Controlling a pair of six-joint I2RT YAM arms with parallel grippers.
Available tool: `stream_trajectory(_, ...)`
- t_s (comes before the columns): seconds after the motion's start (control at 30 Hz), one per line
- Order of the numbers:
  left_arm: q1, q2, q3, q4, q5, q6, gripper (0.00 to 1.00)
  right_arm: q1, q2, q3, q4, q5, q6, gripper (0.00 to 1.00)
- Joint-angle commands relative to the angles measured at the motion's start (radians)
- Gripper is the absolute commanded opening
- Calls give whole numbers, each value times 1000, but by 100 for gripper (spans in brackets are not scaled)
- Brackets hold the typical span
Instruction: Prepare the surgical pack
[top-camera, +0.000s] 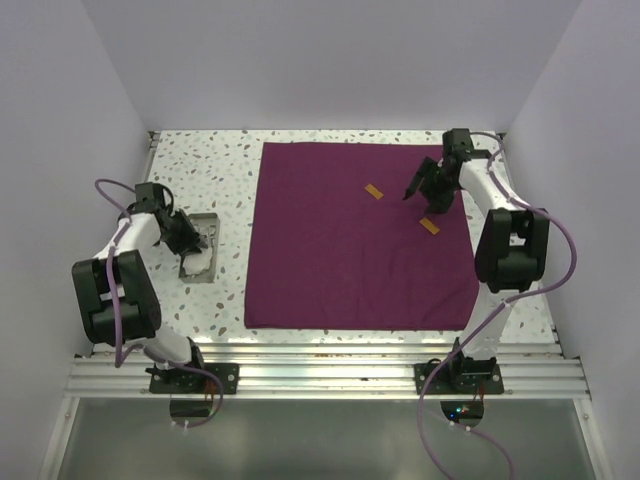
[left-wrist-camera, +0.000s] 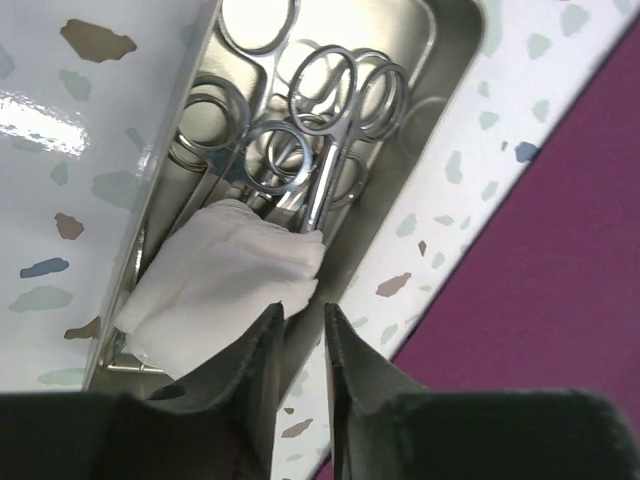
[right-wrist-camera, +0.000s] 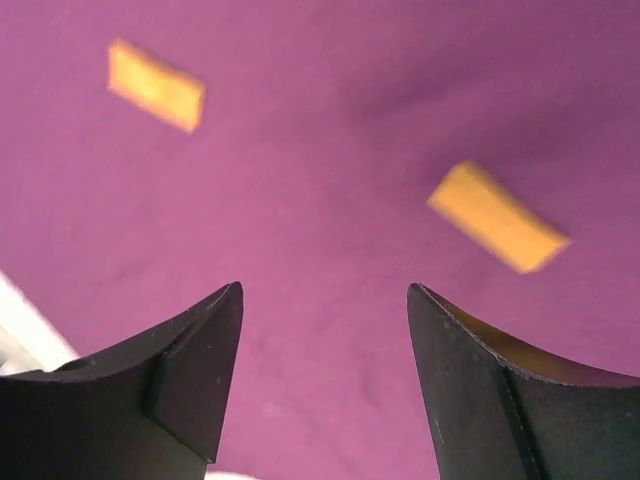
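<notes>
The large maroon cloth (top-camera: 360, 235) lies flat and spread out mid-table. Left of it sits the small metal tray (top-camera: 197, 270). In the left wrist view the tray (left-wrist-camera: 450, 60) holds steel scissors (left-wrist-camera: 330, 130) and forceps, with a white gauze square (left-wrist-camera: 220, 280) lying over their blades. My left gripper (left-wrist-camera: 303, 312) hovers over the tray's right wall beside the gauze, jaws narrowly open and gripping nothing. My right gripper (top-camera: 425, 185) hangs wide open and empty above the cloth (right-wrist-camera: 320, 150) at the back right.
Two small orange strips (top-camera: 374, 191) (top-camera: 430, 226) lie on the cloth near my right gripper; the right wrist view shows them ahead of the fingertips, to the left (right-wrist-camera: 155, 85) and right (right-wrist-camera: 497, 217). White walls enclose the speckled table (top-camera: 200, 160).
</notes>
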Motion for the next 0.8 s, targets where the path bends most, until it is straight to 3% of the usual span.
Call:
stream_trajectory(0.0,9,-62,26,-4,61,14,29,0,36,89,-85,160,-66,70)
stream_trajectory(0.2,4,-120,-4,43,143,-9,45,0,126,160,-197,254,-244,79)
stream_trajectory(0.4,-20,-120,-58,101,207,-23,46,-26,87,75,-143,297,-289,79)
stream_trajectory(0.77,-62,-129,-46,89,240,-27,43,-147,39,-72,-2,58,-233,67)
